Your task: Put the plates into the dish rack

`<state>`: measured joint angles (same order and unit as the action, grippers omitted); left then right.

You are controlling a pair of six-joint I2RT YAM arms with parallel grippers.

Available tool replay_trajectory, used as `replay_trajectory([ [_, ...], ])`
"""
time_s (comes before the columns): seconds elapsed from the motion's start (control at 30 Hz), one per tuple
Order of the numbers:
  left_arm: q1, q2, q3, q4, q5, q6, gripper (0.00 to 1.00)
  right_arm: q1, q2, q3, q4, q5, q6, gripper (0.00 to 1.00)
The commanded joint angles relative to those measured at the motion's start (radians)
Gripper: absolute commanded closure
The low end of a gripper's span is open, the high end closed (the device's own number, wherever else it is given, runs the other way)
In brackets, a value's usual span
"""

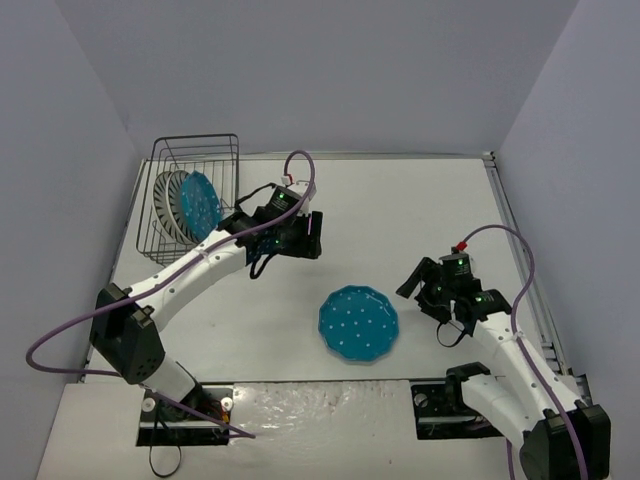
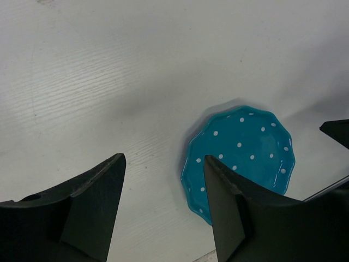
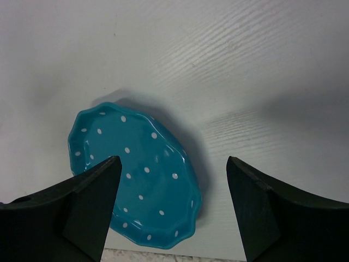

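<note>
One teal-blue dotted plate [image 1: 358,323] lies flat on the table near the front; it also shows in the left wrist view [image 2: 240,150] and the right wrist view [image 3: 136,174]. The black wire dish rack [image 1: 196,195] stands at the back left and holds two striped white plates [image 1: 170,205] and one teal dotted plate [image 1: 200,205] on edge. My left gripper [image 1: 305,235] is open and empty, to the right of the rack and above the table [image 2: 163,164]. My right gripper [image 1: 425,290] is open and empty, to the right of the flat plate [image 3: 173,164].
The white table [image 1: 400,210] is walled on three sides by grey panels. A metal rail [image 1: 520,260] runs along the right edge. The arm bases sit on plates [image 1: 190,410] at the near edge.
</note>
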<state>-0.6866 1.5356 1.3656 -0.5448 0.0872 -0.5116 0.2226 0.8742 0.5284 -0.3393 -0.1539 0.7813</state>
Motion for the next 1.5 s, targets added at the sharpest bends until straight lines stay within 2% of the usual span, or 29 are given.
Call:
replay_trajectory([
  [0.0, -0.016, -0.009, -0.009, 0.124, 0.028, -0.042, 0.45, 0.026, -0.013, -0.044, 0.019, -0.031, 0.031, 0.26],
  [0.5, -0.028, 0.008, -0.065, 0.183, 0.039, -0.061, 0.44, 0.096, -0.047, -0.191, 0.039, -0.026, 0.012, 0.41],
  [1.03, -0.040, 0.020, -0.063, 0.178, 0.025, -0.062, 0.45, 0.138, 0.064, -0.216, 0.222, -0.003, 0.024, 0.42],
  [1.33, -0.042, 0.021, -0.068, 0.180, 0.025, -0.065, 0.45, 0.194, 0.058, -0.256, 0.252, 0.022, 0.061, 0.59],
  [1.47, -0.044, 0.024, -0.071, 0.181, 0.026, -0.068, 0.45, 0.207, 0.044, -0.279, 0.255, 0.022, 0.073, 0.60],
])
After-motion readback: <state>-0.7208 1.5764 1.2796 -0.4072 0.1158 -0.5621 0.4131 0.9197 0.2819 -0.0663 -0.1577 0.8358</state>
